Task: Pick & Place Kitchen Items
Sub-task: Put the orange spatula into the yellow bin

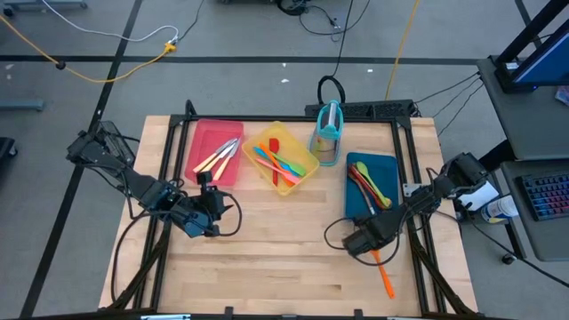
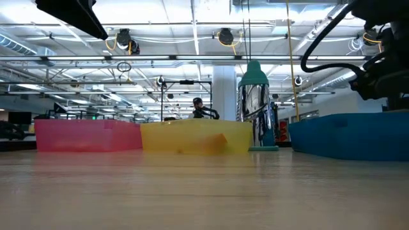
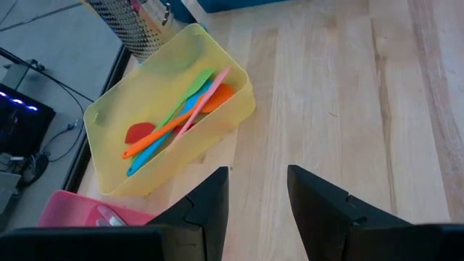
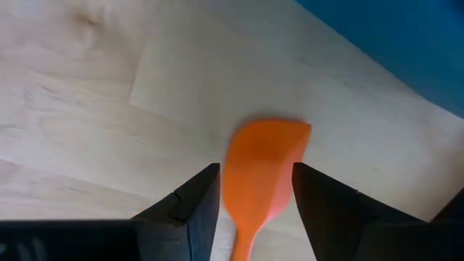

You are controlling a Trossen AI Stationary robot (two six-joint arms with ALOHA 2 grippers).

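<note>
An orange spatula (image 1: 384, 274) lies on the wooden table near its right front, in front of the blue tray (image 1: 391, 169). My right gripper (image 1: 363, 242) is low over it and open. Its fingers stand on either side of the spatula's blade (image 4: 262, 163), where the blade narrows to the neck. I cannot tell whether they touch it. My left gripper (image 1: 210, 191) is open and empty, just in front of the red tray (image 1: 203, 142). Several coloured utensils (image 3: 181, 116) lie in the yellow tray (image 1: 302, 182). More lie in the blue tray, and pale knives (image 1: 218, 158) lie in the red tray.
A metal grater with a teal top and base stands behind the yellow and blue trays. Dark frame rails run along the table's left and right sides. Bare wood spreads across the near half of the table between the arms.
</note>
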